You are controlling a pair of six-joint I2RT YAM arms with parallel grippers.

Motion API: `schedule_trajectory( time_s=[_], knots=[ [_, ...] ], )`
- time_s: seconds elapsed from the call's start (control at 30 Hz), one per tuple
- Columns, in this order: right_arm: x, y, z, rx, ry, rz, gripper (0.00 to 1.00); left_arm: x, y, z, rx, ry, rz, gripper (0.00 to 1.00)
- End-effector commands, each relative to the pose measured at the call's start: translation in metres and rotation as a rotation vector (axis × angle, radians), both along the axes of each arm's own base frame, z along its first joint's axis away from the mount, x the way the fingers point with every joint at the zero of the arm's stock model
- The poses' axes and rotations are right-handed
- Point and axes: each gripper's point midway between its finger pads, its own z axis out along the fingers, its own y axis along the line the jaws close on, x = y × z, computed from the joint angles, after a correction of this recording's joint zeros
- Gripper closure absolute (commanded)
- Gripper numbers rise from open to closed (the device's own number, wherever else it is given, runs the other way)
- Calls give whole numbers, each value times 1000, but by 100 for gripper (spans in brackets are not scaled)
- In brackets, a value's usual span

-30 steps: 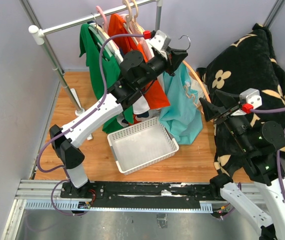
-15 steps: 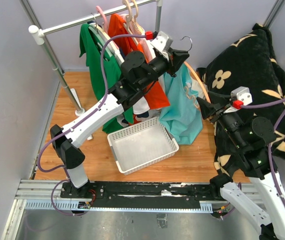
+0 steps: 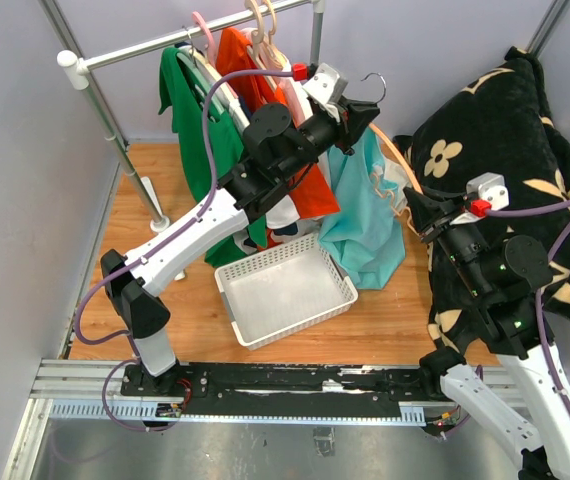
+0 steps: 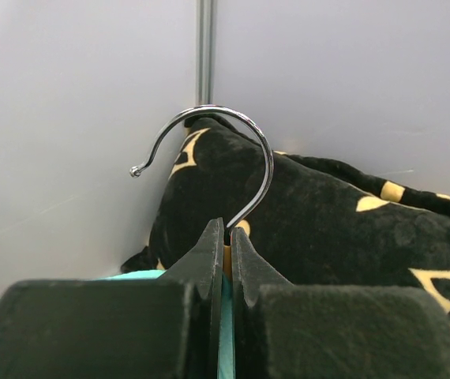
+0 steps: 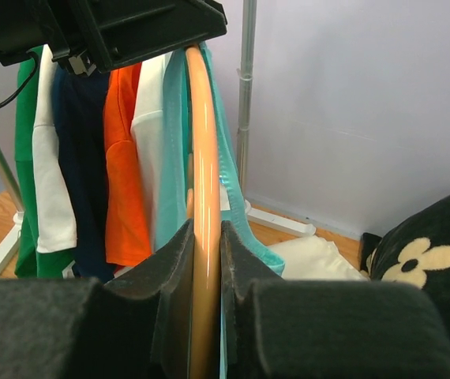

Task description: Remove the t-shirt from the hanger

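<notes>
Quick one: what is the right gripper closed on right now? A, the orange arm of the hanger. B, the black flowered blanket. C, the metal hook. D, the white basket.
A: the right wrist view shows the right gripper with a finger pressed on each side of the orange hanger arm, next to the teal t-shirt; it is the left gripper that pinches the base of the metal hook.
</notes>
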Motion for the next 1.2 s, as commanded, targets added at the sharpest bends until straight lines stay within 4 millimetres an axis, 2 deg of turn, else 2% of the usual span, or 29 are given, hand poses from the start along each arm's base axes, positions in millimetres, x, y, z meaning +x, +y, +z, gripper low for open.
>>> schedule_trajectory(
  time_s=[0.0,0.2,0.23,0.3,0.4,0.47,0.53,0.7,0.83,1.0,1.17],
  knots=[
    [0,-6,6,33,-26,-35,93,-15,9,40,-83,-74,-6,100],
    [0,-14,7,40,-32,-73,99,-17,8,39,-81,-72,-10,99],
    [0,-16,7,42,-35,-81,99,-17,8,38,-80,-71,-13,97],
    [-2,-19,9,45,-44,-96,99,-18,8,38,-78,-71,-21,84],
    [-6,-25,12,43,-64,-117,99,-22,8,37,-75,-72,-34,57],
    [-8,-28,14,43,-75,-123,99,-24,9,36,-69,-74,-36,46],
    [-11,-29,15,39,-82,-128,99,-24,14,34,-61,-78,-18,40],
    [-17,-33,18,36,-102,-132,99,-28,32,19,-50,-72,27,36],
    [-25,-35,23,31,-127,-124,99,-35,35,3,-53,-43,7,35],
    [-32,-34,27,30,-144,-102,99,-38,26,-12,-48,-18,-37,34],
    [-35,-33,27,32,-146,-90,99,-39,10,-16,-50,-10,-100,33]
  ],
)
